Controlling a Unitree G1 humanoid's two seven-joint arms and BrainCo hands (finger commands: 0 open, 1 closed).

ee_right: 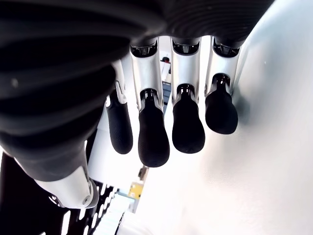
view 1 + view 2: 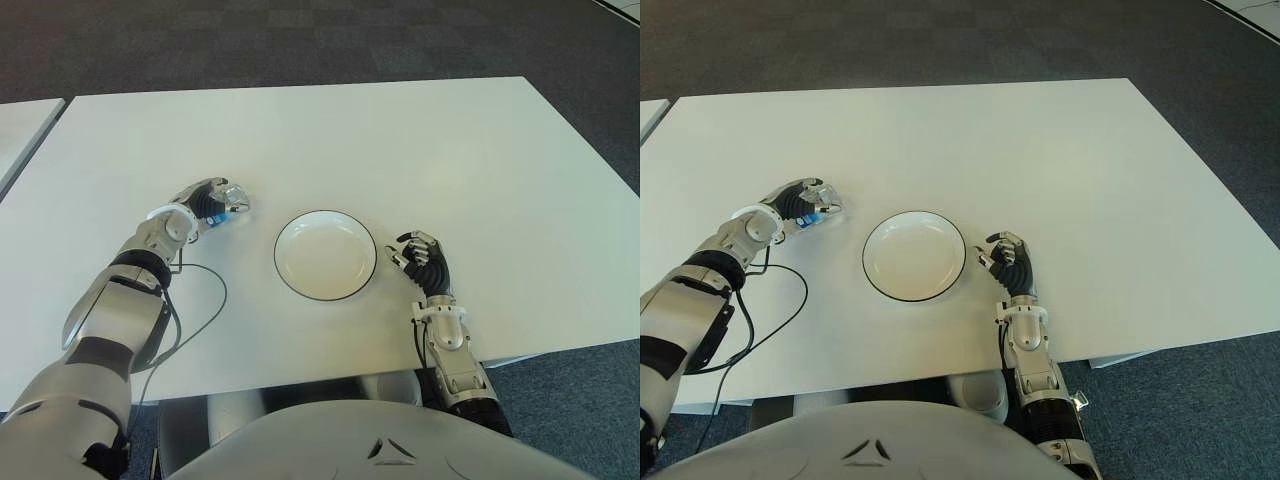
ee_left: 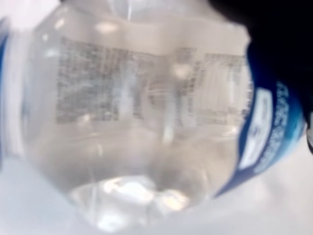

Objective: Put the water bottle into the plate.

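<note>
A clear water bottle [image 2: 234, 203] with a blue label lies on the white table [image 2: 400, 150], left of the plate. My left hand [image 2: 208, 200] has its fingers curled over it; the left wrist view is filled by the bottle [image 3: 146, 122] from very close. The white plate [image 2: 325, 254] with a thin dark rim sits near the table's front, with nothing in it. My right hand [image 2: 420, 258] shows just to the right of the plate, fingers [image 1: 154, 137] relaxed and holding nothing.
A black cable [image 2: 200, 305] loops over the table by my left forearm. Another white table's corner [image 2: 25, 125] shows at far left. Dark carpet [image 2: 300, 40] surrounds the table.
</note>
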